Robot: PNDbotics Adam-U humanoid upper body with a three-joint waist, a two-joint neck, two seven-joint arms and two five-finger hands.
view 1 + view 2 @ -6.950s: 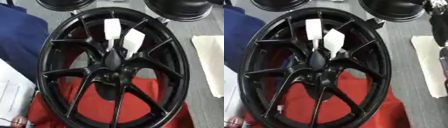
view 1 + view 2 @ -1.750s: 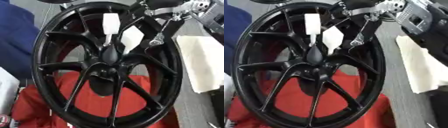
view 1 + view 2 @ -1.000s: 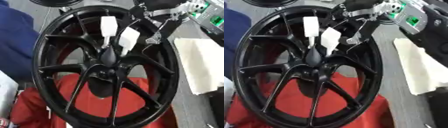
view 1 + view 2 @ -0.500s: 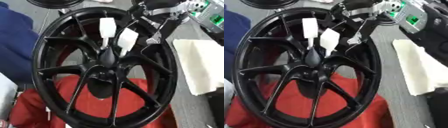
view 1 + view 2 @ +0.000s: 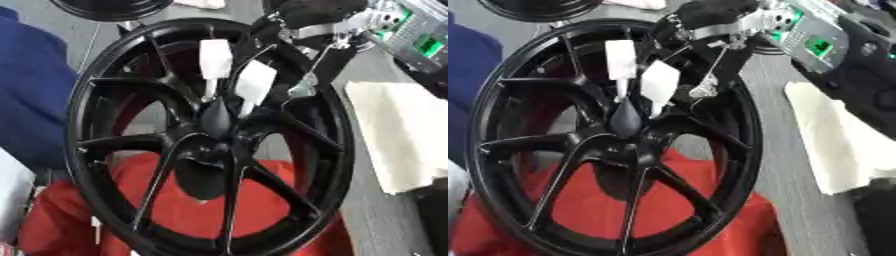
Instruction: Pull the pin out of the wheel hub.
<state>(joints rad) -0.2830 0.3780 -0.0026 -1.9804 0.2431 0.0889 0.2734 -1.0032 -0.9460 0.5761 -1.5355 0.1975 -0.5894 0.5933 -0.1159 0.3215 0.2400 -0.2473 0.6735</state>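
Resting on a red cloth [image 5: 201,210] at lower centre, apparently to cushion it, a black wheel [image 5: 114,200] stands tilted. Two white-tagged pins [image 5: 254,82] sit in its hub [image 5: 214,120], mid-frame. Just beyond, at upper right, the robot's right hand [image 5: 710,15] hovers over the rim; its fingers are spread. It holds nothing visible.
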